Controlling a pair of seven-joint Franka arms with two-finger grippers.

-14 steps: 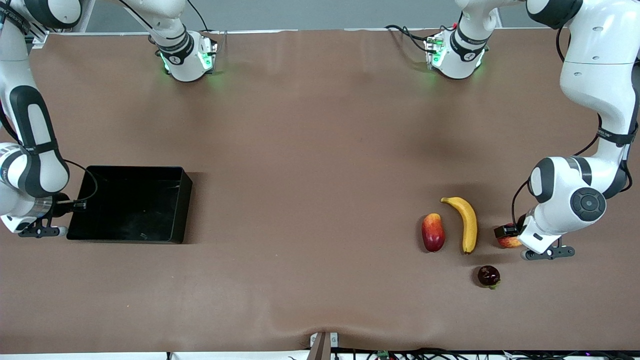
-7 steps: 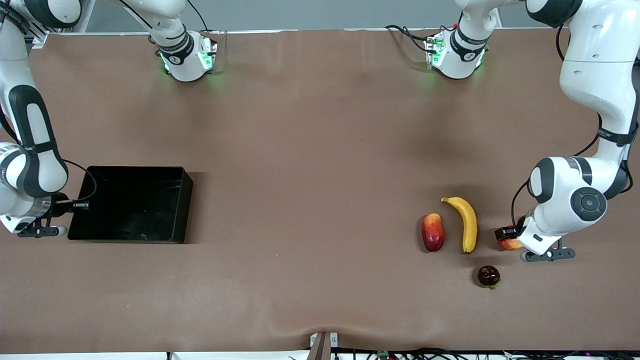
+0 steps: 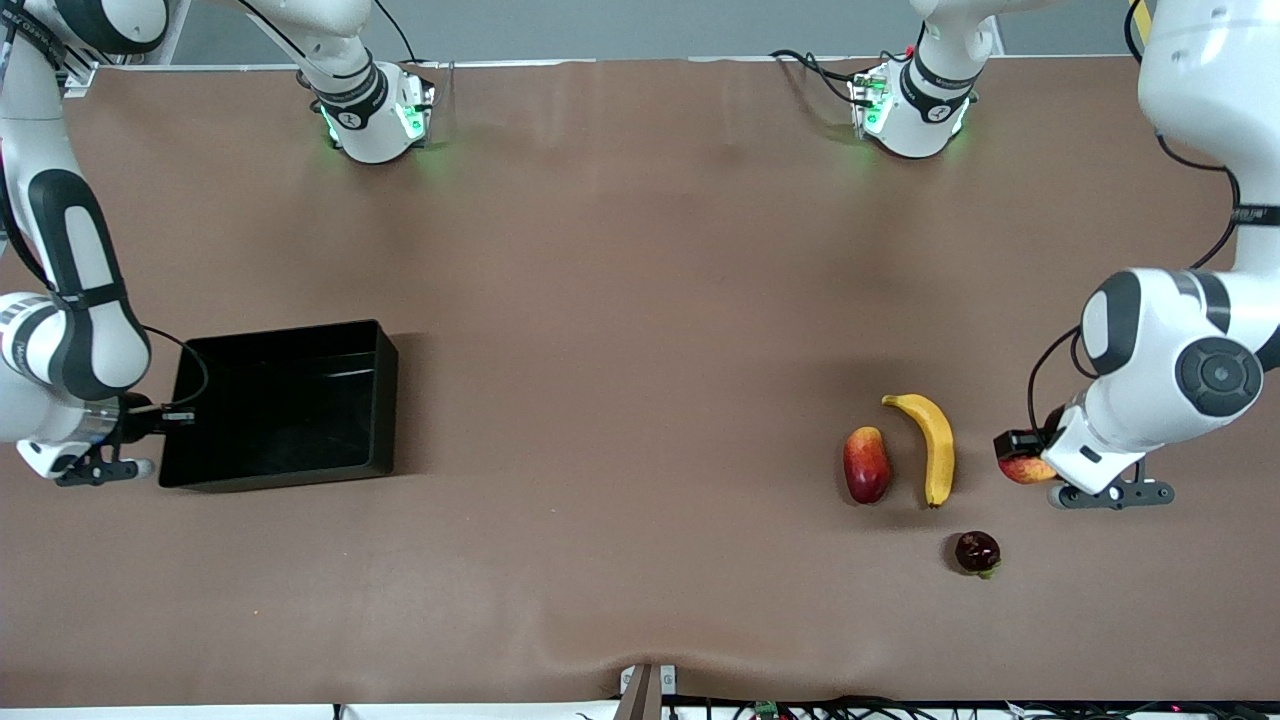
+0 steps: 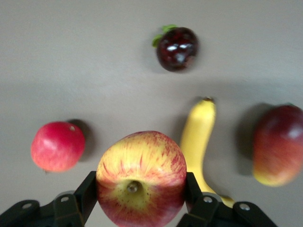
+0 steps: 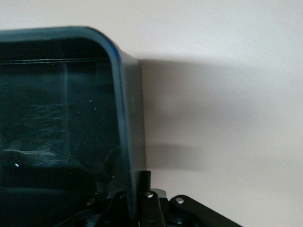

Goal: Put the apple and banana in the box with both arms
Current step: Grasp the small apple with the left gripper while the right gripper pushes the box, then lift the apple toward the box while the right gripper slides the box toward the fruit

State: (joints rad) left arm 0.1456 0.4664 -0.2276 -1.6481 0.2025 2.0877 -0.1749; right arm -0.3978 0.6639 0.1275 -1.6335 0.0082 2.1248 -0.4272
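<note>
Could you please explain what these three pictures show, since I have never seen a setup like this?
Two white robot arms work at a brown table. One picture looks down from across the table; the other two come from cameras on the arms' wrists. The left gripper holds the apple, lifted above the table. Below lie the banana, a mango-like fruit, a dark round fruit and, in the left wrist view, a plain red fruit. At the right arm's end of the table, the right gripper is shut on the black box's wall.

Brown table (image 3: 640, 300) bears banana (image 3: 932, 447), mango-like fruit (image 3: 866, 464), dark fruit (image 3: 977, 552).
</note>
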